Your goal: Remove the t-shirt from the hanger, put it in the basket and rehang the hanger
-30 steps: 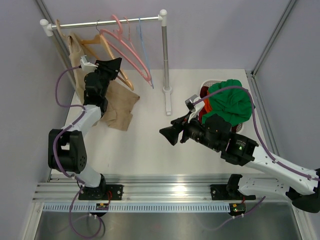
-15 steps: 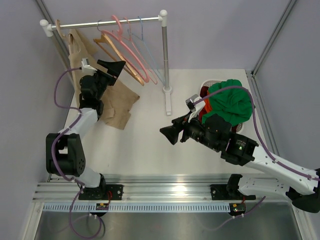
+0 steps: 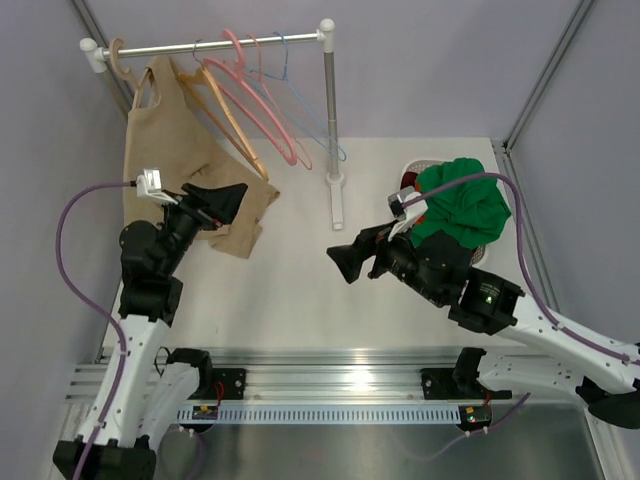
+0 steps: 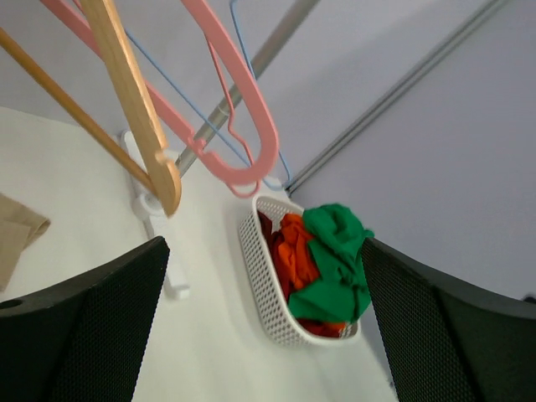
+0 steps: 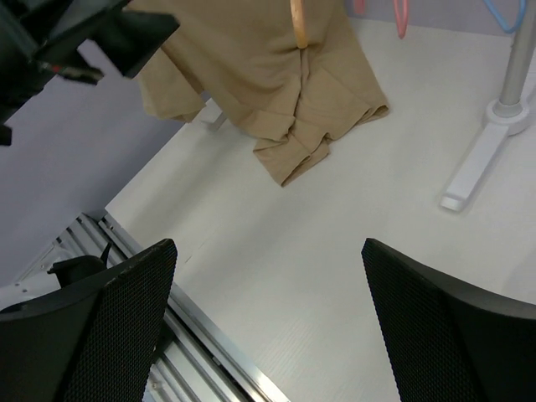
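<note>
A: Where's the t-shirt (image 3: pixel 462 205)?

B: It's bunched in the basket (image 4: pixel 255 260) at the tabletop's right edge, toward the far corner, over orange cloth (image 4: pixel 295 247). The hanger (image 3: pixel 232 120) holds a tan garment on the rail (image 3: pixel 200 45) above the far left corner, so I'd judge the job done.

A: And the claws?

B: The left claw (image 3: pixel 232 198) is spread near the left edge, holding nothing. The right claw (image 3: pixel 342 265) is spread too, over mid-tabletop, and empty.

A: If it needed lifting?

B: It's light, limp cloth. It won't break, but it will sag and drag. Pinch a thick fold at the top of the heap.
</note>
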